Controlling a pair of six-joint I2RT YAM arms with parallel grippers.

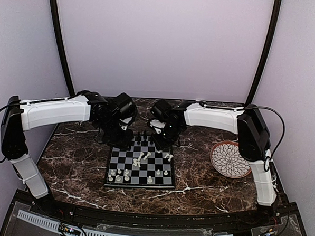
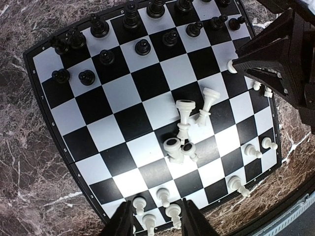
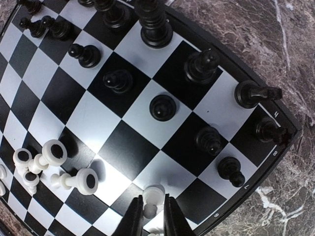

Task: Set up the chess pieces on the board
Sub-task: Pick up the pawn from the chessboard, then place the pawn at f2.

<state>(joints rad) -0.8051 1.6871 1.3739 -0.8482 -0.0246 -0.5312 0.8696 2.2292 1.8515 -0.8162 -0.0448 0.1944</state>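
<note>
The board (image 2: 133, 123) lies under both grippers. Black chess pieces (image 2: 142, 47) stand along its far rows. Several white ones lie toppled in a heap (image 2: 184, 132) mid-board, while others stand or lean near the near edge. My left gripper (image 2: 157, 209) hangs open over the board's left side, holding nothing. My right gripper (image 3: 153, 201) is shut on a white pawn (image 3: 153, 195) near the board's right side, also seen in the left wrist view as a white pawn (image 2: 230, 66). From above, the left gripper (image 1: 122, 140) and right gripper (image 1: 164, 142) hover at the board's (image 1: 138, 185) far edge.
A round white petal-patterned plate (image 1: 230, 160) with a brown rim sits on the dark marble table (image 1: 76, 161), to the right of the board. Black pieces (image 3: 163, 107) stand close by the right gripper, and two toppled white pieces (image 3: 78, 181) lie to its left.
</note>
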